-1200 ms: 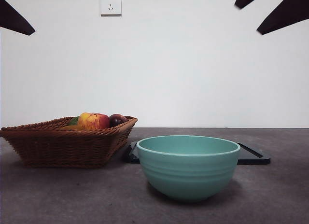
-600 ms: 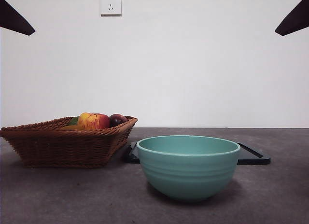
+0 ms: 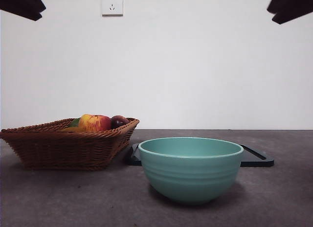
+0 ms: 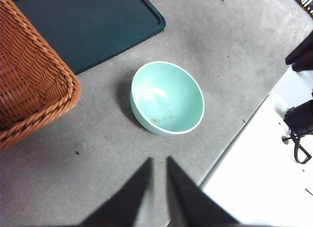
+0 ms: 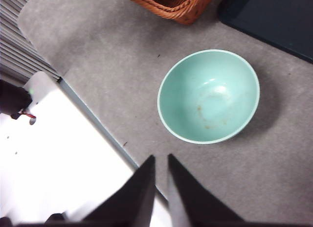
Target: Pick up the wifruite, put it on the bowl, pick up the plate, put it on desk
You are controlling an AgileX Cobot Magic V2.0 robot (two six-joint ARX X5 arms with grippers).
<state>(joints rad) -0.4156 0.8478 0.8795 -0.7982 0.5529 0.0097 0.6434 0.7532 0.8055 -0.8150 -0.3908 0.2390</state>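
Both claws wait high, bowl [image 3: 190, 168] empty.
Left claw [image 4: 157, 163] and right claw [image 5: 160, 161], each nearly closed, are well clear of the apple [image 3: 94, 123].

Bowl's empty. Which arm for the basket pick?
Left, likely: the basket looms large and near in its wrist view; the right's view shows only a corner, past the bowl.

bowl [image 3: 190, 169]: teal-green glazed ceramic, smooth with a soft sheen, faint ridges outside; brownish specks on the inside
basket [image 3: 68, 143]: brown woven wicker, rough and ribbed
tray [image 4: 83, 24]: dark, smooth, hard, with a low sheen
worktop [image 3: 274, 197]: dark grey, matt, slightly speckled
apple [image 3: 94, 123]: red-yellow skin, smooth, slightly shiny
wall [image 3: 205, 65]: white, plain, matt
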